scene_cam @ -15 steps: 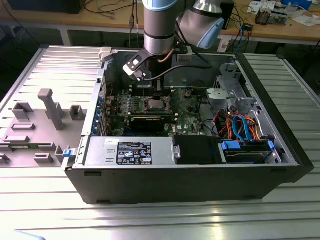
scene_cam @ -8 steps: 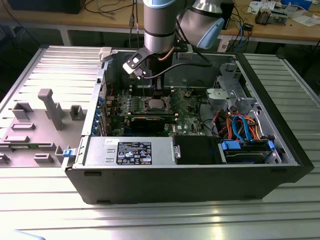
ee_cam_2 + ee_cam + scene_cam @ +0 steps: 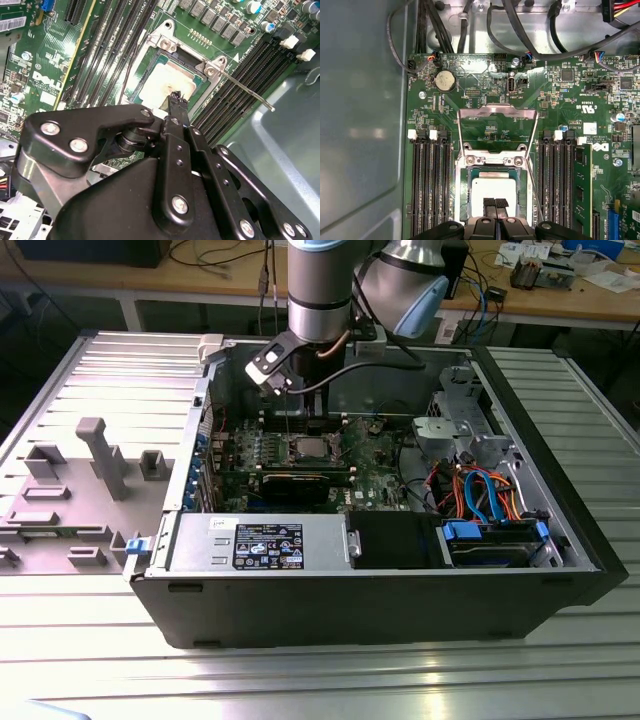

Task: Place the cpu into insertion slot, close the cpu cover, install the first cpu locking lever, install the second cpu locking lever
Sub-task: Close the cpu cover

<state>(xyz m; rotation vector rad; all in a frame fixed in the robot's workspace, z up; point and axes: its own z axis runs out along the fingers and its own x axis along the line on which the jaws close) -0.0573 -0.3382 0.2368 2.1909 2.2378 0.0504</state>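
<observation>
Inside the open computer case [image 3: 350, 612], on the green motherboard [image 3: 375, 475], the cpu [image 3: 493, 191] is lying flat in the insertion slot [image 3: 493, 161], its pale metal top facing up between banks of long black memory slots [image 3: 430, 185]. The arm [image 3: 320, 285] is reaching down from above the case in the exterior view. The gripper [image 3: 495, 202] is hanging right over the cpu's middle, its two black fingers pressing together with nothing showing between them; whether the tips are touching the chip I cannot tell. In the second wrist view the gripper [image 3: 176, 96] is likewise sitting above the cpu [image 3: 167, 80]. The cpu cover [image 3: 497, 111] is standing open, tilted back from its hinge away from the chip, and a thin locking lever [image 3: 246, 91] is sticking out free from one socket corner, not latched down.
</observation>
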